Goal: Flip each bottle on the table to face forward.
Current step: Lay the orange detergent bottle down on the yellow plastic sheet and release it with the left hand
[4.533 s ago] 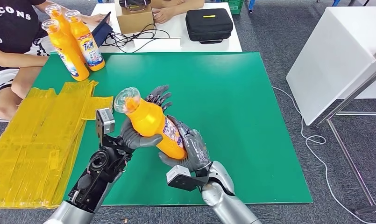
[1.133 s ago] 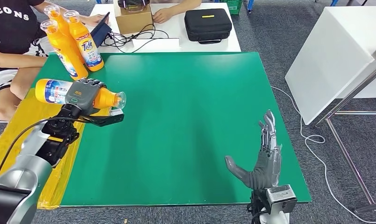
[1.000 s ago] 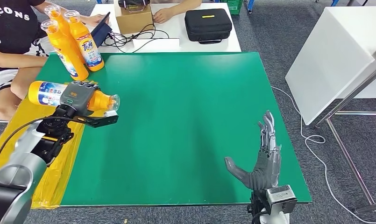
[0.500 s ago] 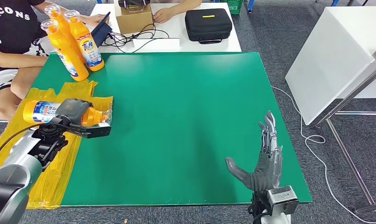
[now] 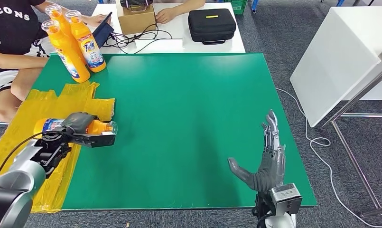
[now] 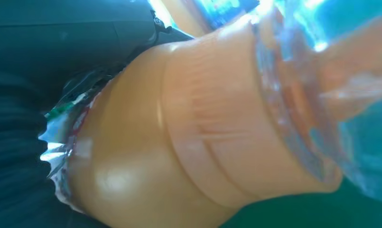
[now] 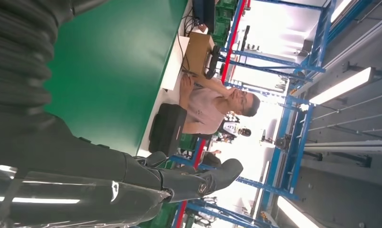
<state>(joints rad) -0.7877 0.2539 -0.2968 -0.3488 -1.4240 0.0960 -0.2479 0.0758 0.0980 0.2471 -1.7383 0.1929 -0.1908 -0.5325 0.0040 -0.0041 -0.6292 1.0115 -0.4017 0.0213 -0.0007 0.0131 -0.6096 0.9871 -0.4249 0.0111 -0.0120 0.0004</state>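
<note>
My left hand (image 5: 76,124) grips the orange bottle (image 5: 65,126) lying sideways, low over yellow sheeting (image 5: 34,142), cap toward the green table (image 5: 189,118). Risk as I judge it: released on its side, it rolls. Right hand (image 5: 267,164) spread, holding nothing, well apart. Three bottles (image 5: 77,45) stand beyond the left hand; person seated nearby.

The left hand (image 5: 78,122) is covering the middle of the lying bottle (image 5: 97,127), whose label is too small to read, and the person (image 5: 11,28) is getting cut off at the upper left.
</note>
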